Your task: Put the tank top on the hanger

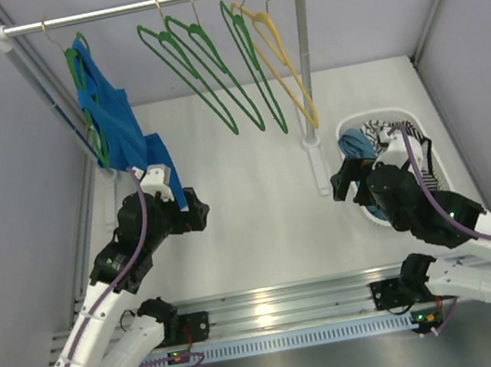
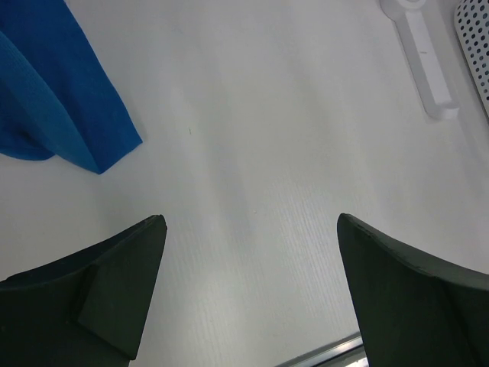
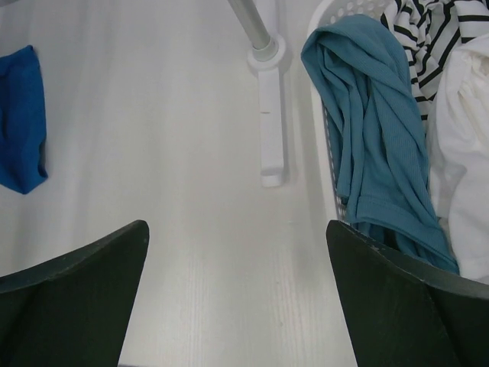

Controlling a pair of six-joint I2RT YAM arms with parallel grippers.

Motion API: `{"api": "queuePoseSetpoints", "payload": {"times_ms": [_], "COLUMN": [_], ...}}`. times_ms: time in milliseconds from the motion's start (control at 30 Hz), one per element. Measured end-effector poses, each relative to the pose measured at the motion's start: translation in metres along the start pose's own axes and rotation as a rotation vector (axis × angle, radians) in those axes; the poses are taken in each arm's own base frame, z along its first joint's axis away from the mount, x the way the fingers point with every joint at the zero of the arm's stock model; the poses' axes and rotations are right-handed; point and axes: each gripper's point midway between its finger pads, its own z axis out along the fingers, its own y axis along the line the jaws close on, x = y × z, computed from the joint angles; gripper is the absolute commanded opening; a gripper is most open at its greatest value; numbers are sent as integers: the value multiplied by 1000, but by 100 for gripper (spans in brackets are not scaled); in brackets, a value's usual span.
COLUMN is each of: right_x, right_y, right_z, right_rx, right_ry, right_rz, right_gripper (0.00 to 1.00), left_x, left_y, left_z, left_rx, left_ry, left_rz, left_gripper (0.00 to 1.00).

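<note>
The tank top point(image 3: 374, 115) lies draped over the rim of the basket point(image 3: 327, 145), beside a striped cloth point(image 3: 428, 30) — ahead and to the right of the right gripper point(image 3: 237, 229). That gripper's jaws stand wide apart and hold nothing, its right finger close to the top's lower folds. The left gripper point(image 2: 252, 225) — also wide open and empty — hangs over the table point(image 2: 267, 115) near a royal-blue garment point(image 2: 61, 99). Green hangers point(image 1: 234, 129) hang on the rail point(image 1: 150, 4), well apart from the top.
</note>
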Motion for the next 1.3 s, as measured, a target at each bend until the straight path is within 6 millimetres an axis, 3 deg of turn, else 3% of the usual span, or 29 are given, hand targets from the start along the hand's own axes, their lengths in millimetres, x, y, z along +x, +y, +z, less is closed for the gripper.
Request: {"api": "queuePoseSetpoints", "payload": {"times_ms": [200,333,433,667,867,1033,1133,1300], "right_x": [8,6,7,-10,-12,-5,3,14], "right_y": [8,7,-7,-75,-89,-105,-115,-123], "right_z": [9,26,43,71,98,131,147,162], "right_rx": [23,84,144,320,331,356,361,371], "right_ry": [65,116,168,216,261,309,340,377], "right_rz": [-75,-109,-106,10,10,6,10,-20], "right_gripper": [100,100,97,83,72,48,49,62], "left_x": [3,3,3,2,2,3,3,2], "left_y": [1,1,1,0,0,-4,-5,-6], "left_z": [-1,-1,-1,-3,-3,-3,-4,-5], "left_rx": [-7,-7,-6,0,4,23,27,34], "left_ry": [11,9,9,4,3,9,10,5], "left_rz": [-4,-4,-3,-3,-3,-3,-2,0], "left_gripper": [99,99,99,99,99,99,99,99]}}
